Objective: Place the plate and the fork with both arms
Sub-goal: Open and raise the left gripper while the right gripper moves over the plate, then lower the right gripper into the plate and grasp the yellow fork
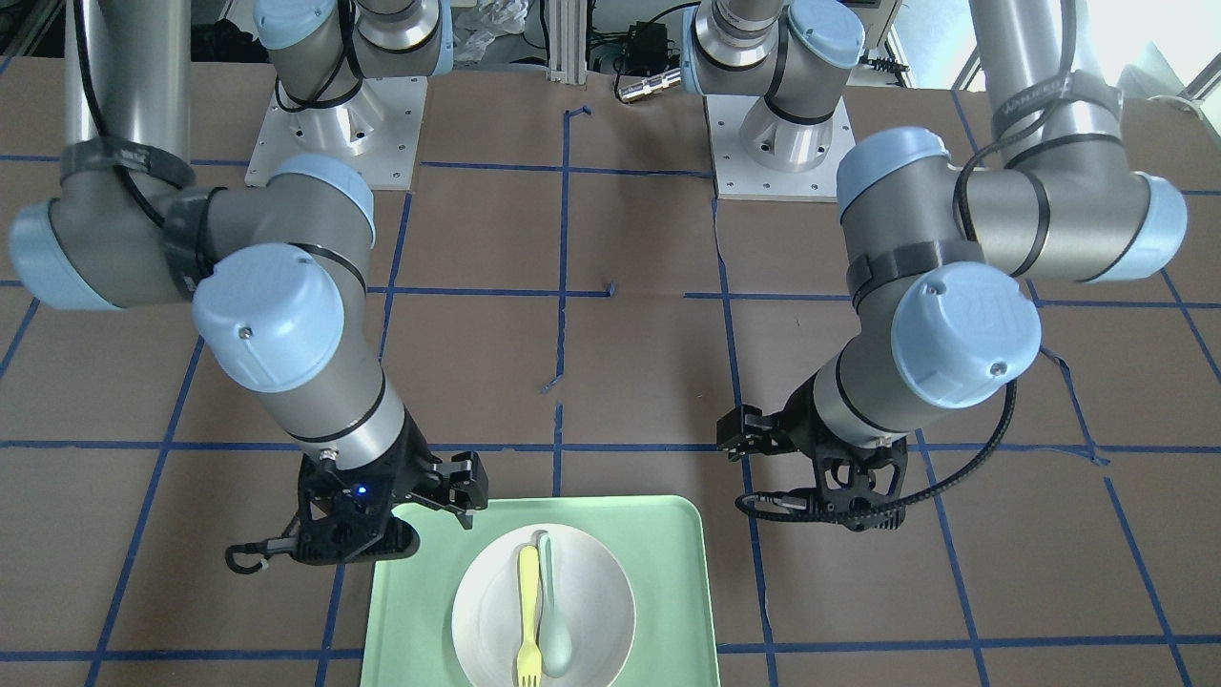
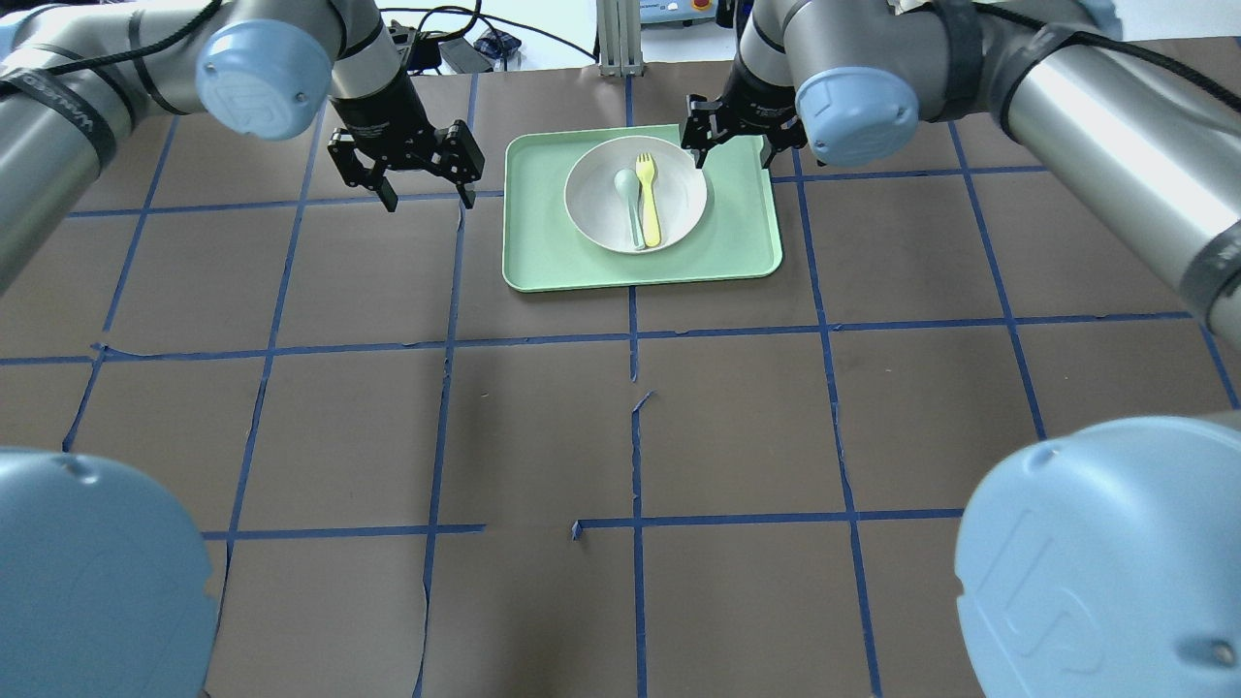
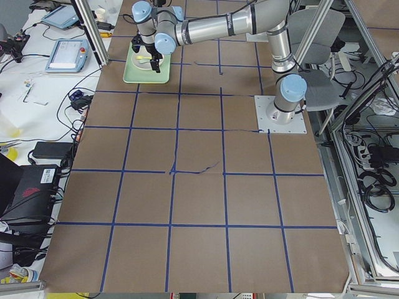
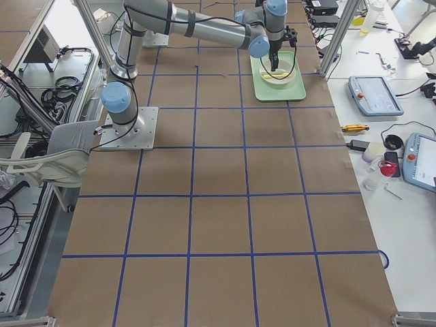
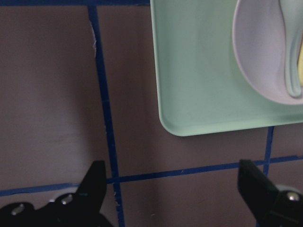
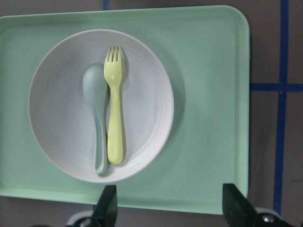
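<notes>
The off-white plate (image 2: 679,199) sits on a mint-green tray (image 2: 737,233) at the far middle of the table. The pale-yellow fork (image 2: 648,199) lies on the plate beside a grey-green spoon (image 2: 630,199). My right gripper (image 2: 735,155) is open and empty above the tray's far right corner. Its wrist view shows the plate (image 6: 147,94), fork (image 6: 115,118) and spoon (image 6: 94,109) ahead of the open gripper (image 6: 170,208). My left gripper (image 2: 429,202) is open and empty above the table, left of the tray. Its wrist view shows the tray's corner (image 5: 199,71).
The table is brown paper with a blue tape grid (image 2: 635,334). The tray (image 1: 668,572) lies near the operators' edge. Both arm bases (image 1: 334,124) stand at the robot's side. Cables and devices lie beyond the table's far edge.
</notes>
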Tool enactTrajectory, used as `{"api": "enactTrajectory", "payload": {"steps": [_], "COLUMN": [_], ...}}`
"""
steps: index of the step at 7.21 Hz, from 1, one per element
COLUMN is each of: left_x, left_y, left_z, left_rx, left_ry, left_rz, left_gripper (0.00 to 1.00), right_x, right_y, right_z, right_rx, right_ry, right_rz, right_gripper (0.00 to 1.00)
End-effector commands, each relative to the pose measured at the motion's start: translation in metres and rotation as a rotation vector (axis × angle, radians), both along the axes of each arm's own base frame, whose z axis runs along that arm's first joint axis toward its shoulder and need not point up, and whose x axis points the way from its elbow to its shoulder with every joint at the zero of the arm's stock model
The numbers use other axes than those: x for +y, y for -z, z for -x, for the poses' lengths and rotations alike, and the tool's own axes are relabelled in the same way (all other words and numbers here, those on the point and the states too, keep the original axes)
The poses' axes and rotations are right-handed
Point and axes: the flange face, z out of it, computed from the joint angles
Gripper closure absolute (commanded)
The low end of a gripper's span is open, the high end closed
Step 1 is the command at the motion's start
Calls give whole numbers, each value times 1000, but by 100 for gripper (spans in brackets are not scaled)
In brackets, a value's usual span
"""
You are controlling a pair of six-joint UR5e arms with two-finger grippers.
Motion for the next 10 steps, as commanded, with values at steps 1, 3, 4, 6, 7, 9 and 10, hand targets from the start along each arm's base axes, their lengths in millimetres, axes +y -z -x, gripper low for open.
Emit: {"api": "enactTrajectory", "payload": {"steps": [1,3,4,6,7,9,10], "left_x": [30,39,42,48,49,49,50], "left_y": [-8,-3,-1,11,15,18,19], "left_z": [-5,-5,-4,-4,-5,-6,-6], "left_rx": [-20,-20,-20,-18,-20,-20,-21], "left_ry": [16,16,18,19,18,18,18], "left_rz": [-37,-47,-53,-71,-65,-63,-67], "left_gripper": [0,0,0,0,0,0,0], "right_x": [-25,-39,-43,-46,-46,-45,-49], "right_y": [44,69,81,99,103,118,118], "right_z": [-24,-29,-33,-39,-41,-47,-48], "right_rx": [-15,-11,-14,-19,-41,-39,-41], "right_ry": [-47,-48,-53,-59,-63,-67,-66], "right_rz": [-5,-23,-24,-30,-33,-53,-49], "right_gripper": [45,59,58,58,58,58,57]}}
